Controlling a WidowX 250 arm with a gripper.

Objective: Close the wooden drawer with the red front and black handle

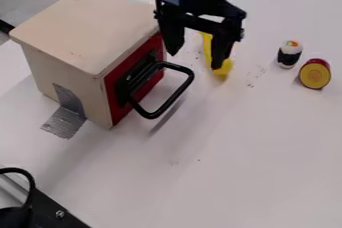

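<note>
The black gripper (195, 61) hangs from the top edge over the table, just right of the wooden box, its two fingers spread wide and pointing down with nothing visibly between them. Behind the finger on the right in the picture is a yellow object (224, 68), partly hidden by that finger; whether they touch I cannot tell. The box (80, 27) has a pale wooden top and a red front (115, 109). From that front a black loop handle (176, 95) sticks out, below and left of the gripper.
Toward the right stand a small white-and-black sushi-like piece (288, 55) and a dark red cylinder with a yellow face (314, 74). Grey tape (65, 122) fixes the box to the white table (234, 172). Black equipment (50, 212) with a cable occupies the lower left corner.
</note>
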